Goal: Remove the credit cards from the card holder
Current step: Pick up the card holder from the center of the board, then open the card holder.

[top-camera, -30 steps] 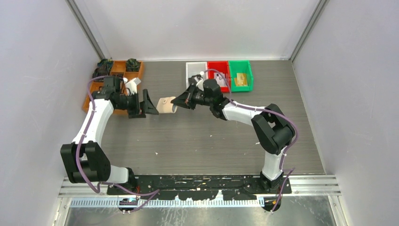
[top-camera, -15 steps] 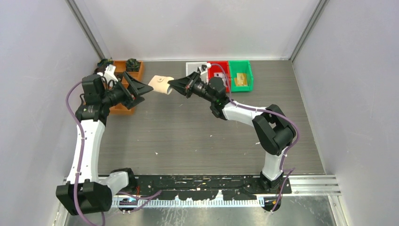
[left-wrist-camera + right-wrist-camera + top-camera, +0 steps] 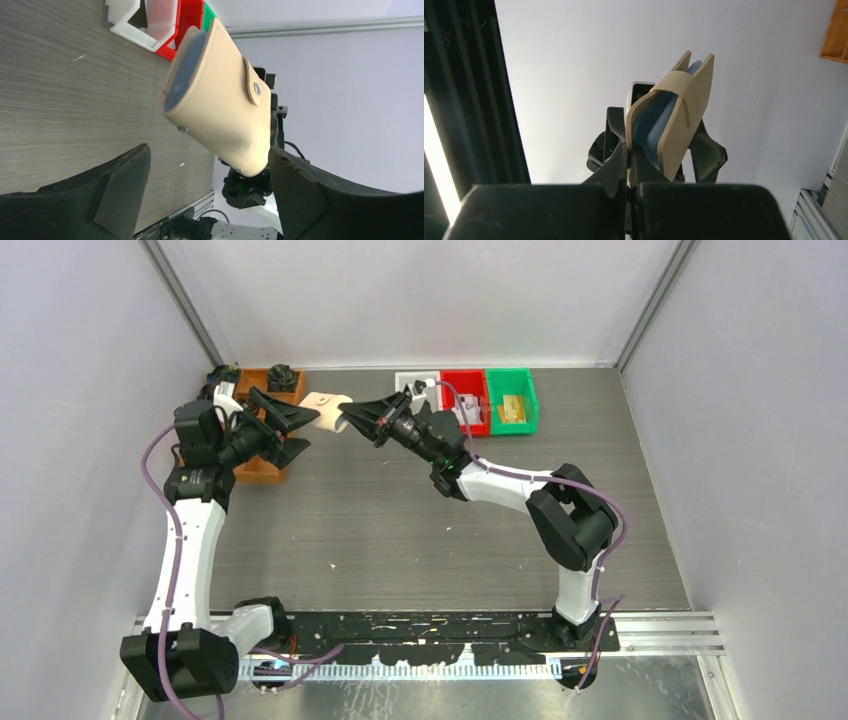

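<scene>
1. While the card holder [image 3: 325, 406] hangs in the air at the upper left of the top view, above the tabletop [image 3: 400, 530], only the right gripper [image 3: 352, 424] carries it. Its jaws are pinched tightly on one edge of the tan cover.
2. Around the free end stands the left gripper [image 3: 308, 430]. Its jaws are spread wide, one on each side, and they do not touch the card holder.
3. I judge the card holder to be light and rather soft. Its covers bow a little, so a grip on one edge lets it swing or bend.
4. A strap with a snap [image 3: 255, 89] crosses the open side and seems fastened. The flat tan faces look like a good place to hold.
5. Between the covers the right wrist view shows shiny blue-grey pockets [image 3: 651, 125], probably slippery. Whether a card is in them, I cannot tell.
6. At the upper middle of the top view stand three bins:
   - the green bin [image 3: 527, 390] holds a gold card [image 3: 514, 408];
   - the red bin [image 3: 470, 380] holds something pale, partly hidden;
   - the white bin [image 3: 408, 380] holds something dark, maybe a black card.
</scene>
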`<state>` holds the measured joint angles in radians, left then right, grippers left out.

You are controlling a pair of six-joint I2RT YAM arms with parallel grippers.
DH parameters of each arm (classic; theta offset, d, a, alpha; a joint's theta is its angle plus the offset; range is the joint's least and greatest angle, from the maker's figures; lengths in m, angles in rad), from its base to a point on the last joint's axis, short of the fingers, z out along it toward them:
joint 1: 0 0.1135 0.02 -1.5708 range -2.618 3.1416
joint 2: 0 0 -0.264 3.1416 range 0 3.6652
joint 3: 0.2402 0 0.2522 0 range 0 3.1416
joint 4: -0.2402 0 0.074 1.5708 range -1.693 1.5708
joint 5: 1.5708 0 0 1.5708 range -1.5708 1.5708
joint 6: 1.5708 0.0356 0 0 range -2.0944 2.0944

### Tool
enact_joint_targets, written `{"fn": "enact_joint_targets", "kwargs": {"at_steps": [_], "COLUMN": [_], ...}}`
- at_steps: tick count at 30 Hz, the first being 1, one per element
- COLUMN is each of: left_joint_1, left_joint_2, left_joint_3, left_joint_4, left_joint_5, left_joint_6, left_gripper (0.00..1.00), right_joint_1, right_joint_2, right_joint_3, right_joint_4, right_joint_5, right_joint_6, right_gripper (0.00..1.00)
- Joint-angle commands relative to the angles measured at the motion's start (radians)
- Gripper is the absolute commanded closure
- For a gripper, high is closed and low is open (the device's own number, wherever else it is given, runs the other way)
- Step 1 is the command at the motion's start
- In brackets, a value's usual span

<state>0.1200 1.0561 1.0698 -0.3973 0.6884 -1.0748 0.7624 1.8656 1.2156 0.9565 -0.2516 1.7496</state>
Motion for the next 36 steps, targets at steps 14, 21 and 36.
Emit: {"fn": "enact_joint_targets", "kwargs": {"at_steps": [14, 21, 36], "left_joint_1": [0.043, 0.047, 0.042], "left_joint_2": [-0.006, 0.007, 0.011], "left_joint_3": [0.045, 0.102, 0.173], "left_joint_4": [0.119, 0.067, 0.102], "left_joint_5": [-0.053, -0.056, 0.428], "left_joint_6": [-0.073, 0.03, 0.241], "left_gripper": [0.64, 0.95, 0.96], "right_joint_1": [0.098, 0.089, -0.025], "right_joint_2": [-0.047, -0.07, -0.201], "right_joint_3": [-0.015, -0.016, 0.072], "right_joint_4": [0.05, -0.068, -0.417], "right_joint_5": [0.066, -0.04, -0.453], "right_joint_6": [-0.02, -0.091, -0.499], "right_gripper": [0.99, 0.44, 0.01]}}
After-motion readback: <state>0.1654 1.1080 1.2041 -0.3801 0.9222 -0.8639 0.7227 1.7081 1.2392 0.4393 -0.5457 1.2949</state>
